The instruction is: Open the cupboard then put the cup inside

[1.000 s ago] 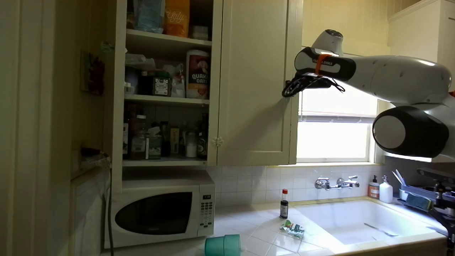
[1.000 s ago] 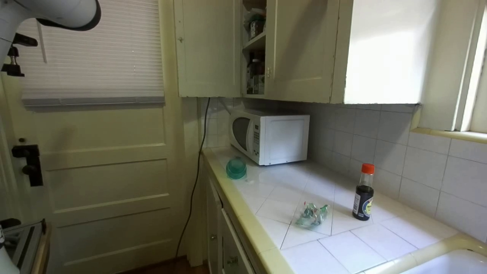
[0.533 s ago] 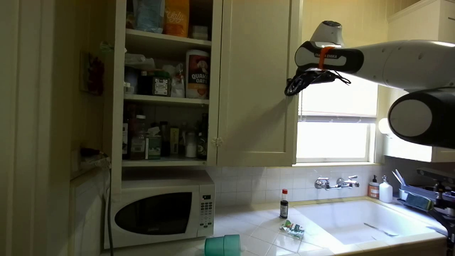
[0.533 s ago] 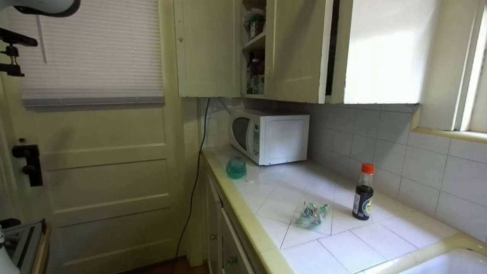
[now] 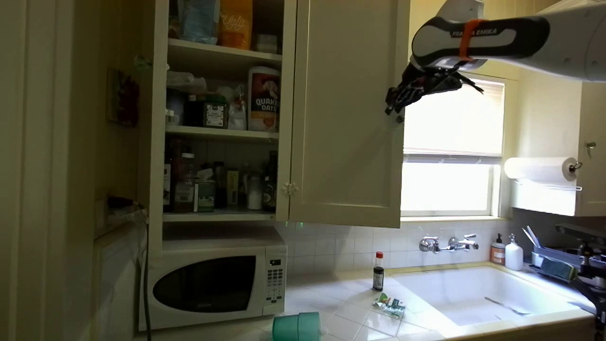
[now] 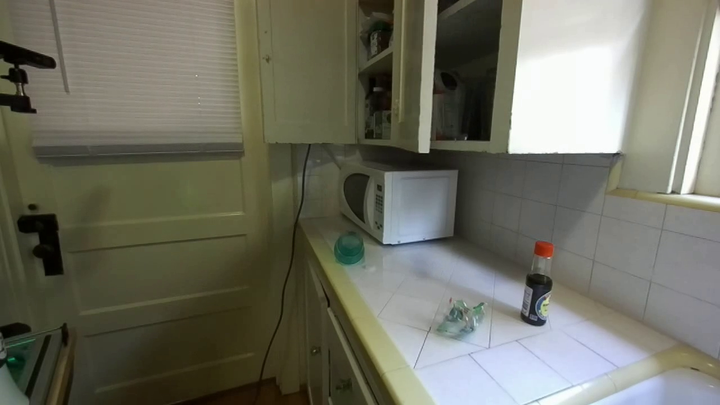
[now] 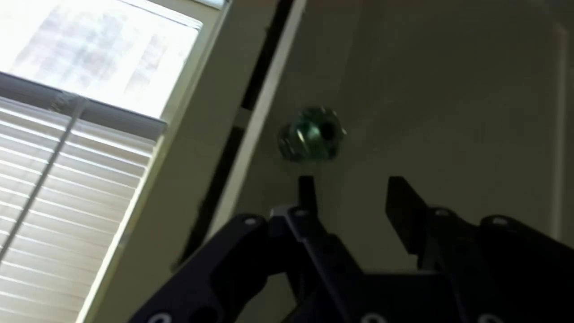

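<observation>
The cream-white cupboard door (image 5: 348, 118) stands ajar in an exterior view. In an exterior view the cupboard's dark inside (image 6: 467, 56) shows beside the door's edge, with a shelf and some items. A green glass knob (image 7: 314, 134) sits near the door's free edge. My gripper (image 5: 391, 103) is at the door's front, close to the knob. In the wrist view my gripper (image 7: 350, 184) has its fingers apart, with nothing between them; the knob is beyond the left fingertip. The teal-green cup (image 5: 297, 327) lies on its side on the counter, also in an exterior view (image 6: 349, 248).
Left of the door is an open section with shelves (image 5: 222, 133) of bottles and boxes. A microwave (image 5: 213, 284) stands below it. A red-capped bottle (image 6: 537, 292) and a crumpled wrapper (image 6: 462, 318) are on the counter, near the sink (image 5: 473, 289).
The cupboard door has swung from shut to ajar, showing the inside. The arm has moved up and toward the camera, and the knob now shows apart from the fingertips.
</observation>
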Controlling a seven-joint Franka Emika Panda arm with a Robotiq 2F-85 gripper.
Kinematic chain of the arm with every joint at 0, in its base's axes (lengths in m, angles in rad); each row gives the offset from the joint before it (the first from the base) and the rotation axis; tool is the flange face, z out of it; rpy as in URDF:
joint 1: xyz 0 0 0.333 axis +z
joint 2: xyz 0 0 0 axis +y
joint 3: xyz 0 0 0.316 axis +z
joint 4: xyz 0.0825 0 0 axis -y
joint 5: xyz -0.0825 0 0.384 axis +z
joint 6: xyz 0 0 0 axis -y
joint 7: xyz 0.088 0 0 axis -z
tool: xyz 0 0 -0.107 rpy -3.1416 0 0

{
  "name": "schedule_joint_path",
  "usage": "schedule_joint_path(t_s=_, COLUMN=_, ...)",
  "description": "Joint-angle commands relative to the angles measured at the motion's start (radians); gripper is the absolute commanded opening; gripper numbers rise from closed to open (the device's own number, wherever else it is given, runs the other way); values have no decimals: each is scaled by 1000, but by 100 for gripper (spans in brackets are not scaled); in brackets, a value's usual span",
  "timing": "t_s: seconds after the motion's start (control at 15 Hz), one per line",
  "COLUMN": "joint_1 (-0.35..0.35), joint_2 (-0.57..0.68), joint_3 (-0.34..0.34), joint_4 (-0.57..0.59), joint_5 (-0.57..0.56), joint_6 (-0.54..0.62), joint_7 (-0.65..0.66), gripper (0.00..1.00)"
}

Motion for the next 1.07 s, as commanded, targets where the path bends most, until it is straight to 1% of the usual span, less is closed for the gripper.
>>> schedule_joint_path(t_s=0.0, joint_1=67, joint_2=-190, joint_3=83, joint_4=-178, joint_5=-19, joint_6=22, joint_7=-32, gripper=78)
schedule_joint_path(t_s=0.13, joint_1=93, joint_2=-262, joint_3=151, joint_4=-220, joint_5=-43, joint_6=20, joint_7=11, gripper=94)
schedule_joint_path(t_s=0.2, joint_1=96, joint_2=-302, joint_3=187, joint_4=-257, joint_5=-64, joint_6=46, joint_7=48, gripper=99)
schedule_joint_path(t_s=0.33, joint_1=65, joint_2=-387, joint_3=279, joint_4=-325, joint_5=-157, joint_6=88, joint_7=204, gripper=100)
schedule_joint_path(t_s=0.4, joint_1=49, joint_2=-443, joint_3=310, joint_4=-379, joint_5=-186, joint_6=97, joint_7=271, gripper=100)
schedule_joint_path(t_s=0.47, joint_1=36, joint_2=-493, joint_3=337, joint_4=-408, joint_5=-212, joint_6=74, joint_7=332, gripper=100)
schedule_joint_path(t_s=0.53, joint_1=27, joint_2=-543, joint_3=348, joint_4=-450, joint_5=-225, joint_6=75, joint_7=376, gripper=100)
schedule_joint_path(t_s=0.6, joint_1=7, joint_2=-589, joint_3=359, joint_4=-487, joint_5=-260, joint_6=82, joint_7=448, gripper=100)
schedule_joint_path(t_s=0.67, joint_1=-5, joint_2=-631, joint_3=354, joint_4=-526, joint_5=-268, joint_6=92, joint_7=482, gripper=100)
schedule_joint_path(t_s=0.73, joint_1=-22, joint_2=-656, joint_3=344, joint_4=-540, joint_5=-270, joint_6=78, joint_7=516, gripper=100)
schedule_joint_path(t_s=0.87, joint_1=-65, joint_2=-710, joint_3=317, joint_4=-588, joint_5=-277, joint_6=95, joint_7=565, gripper=100)
schedule_joint_path(t_s=1.0, joint_1=-123, joint_2=-750, joint_3=294, joint_4=-631, joint_5=-284, joint_6=108, joint_7=612, gripper=100)
